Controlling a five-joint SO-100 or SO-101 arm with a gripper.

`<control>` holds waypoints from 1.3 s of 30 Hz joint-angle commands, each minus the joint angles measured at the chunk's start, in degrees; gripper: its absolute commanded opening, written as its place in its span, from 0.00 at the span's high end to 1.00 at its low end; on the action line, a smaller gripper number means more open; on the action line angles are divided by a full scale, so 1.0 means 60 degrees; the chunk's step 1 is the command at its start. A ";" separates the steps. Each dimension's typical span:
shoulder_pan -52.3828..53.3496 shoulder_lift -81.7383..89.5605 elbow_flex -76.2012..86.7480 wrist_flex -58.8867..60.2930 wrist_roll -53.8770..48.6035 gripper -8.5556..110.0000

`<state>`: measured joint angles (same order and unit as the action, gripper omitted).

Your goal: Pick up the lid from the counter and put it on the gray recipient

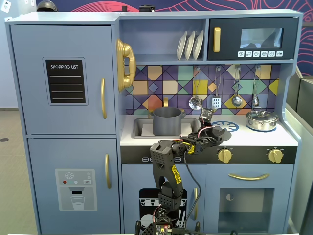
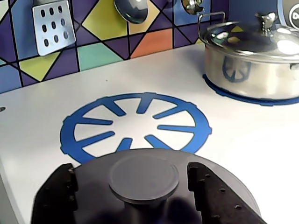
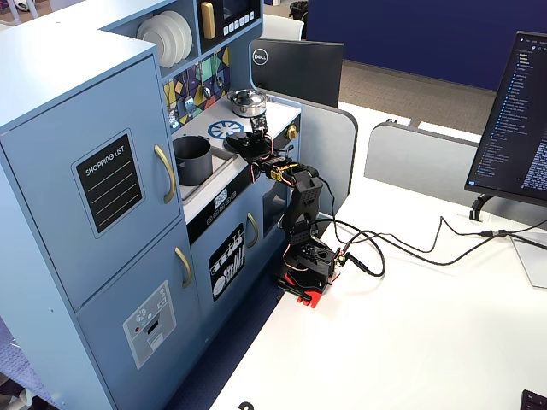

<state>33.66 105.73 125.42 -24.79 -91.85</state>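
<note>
So in the wrist view we get the lid [image 2: 145, 186] filling the bottom of the frame, knob [image 2: 144, 177] dead center, with the two black fingers [image 2: 55, 196] sitting either side of that knob. They look clamped on it, though the actual contact is below the frame edge so we can't swear to it. Behind the lid there's the blue burner mark [image 2: 135, 123] on the white surface [image 2: 243, 144], and the steel pot [image 2: 252, 60] with its shiny lid off to the right on a second blue mark. A slotted spatula [image 2: 52, 25] and a spoon [image 2: 131, 10] hang on the tile wall.

None of that view shows us the pot [image 1: 167, 121], though. For that we need a fixed view, where it sits in the sink [image 1: 139, 128], open on top, left of the gripper [image 1: 211, 131]. There the lid [image 1: 218, 132] is a dark shape at the arm's [image 1: 168, 166] tip, just over the front of the burner mark [image 1: 226, 126], clearly apart from the pot.

The angled fixed view adds the room: the arm's base [image 3: 303, 269] on a white desk [image 3: 410, 342], cables [image 3: 402, 248], a monitor [image 3: 517, 120], and the gripper [image 3: 248, 143] reaching between the pot [image 3: 192, 158] and the steel pot [image 3: 248, 102]. The lid is too small to make out there.
</note>
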 commanded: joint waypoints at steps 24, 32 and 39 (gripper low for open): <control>-0.0776 0.0820 -0.1611 0.0337 0.0044 0.93; -0.1377 0.1685 -0.3340 0.1919 -0.0205 0.93; -0.2783 0.2417 -0.4600 0.3384 -0.0278 0.93</control>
<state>21.18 114.70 104.33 -7.29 -92.90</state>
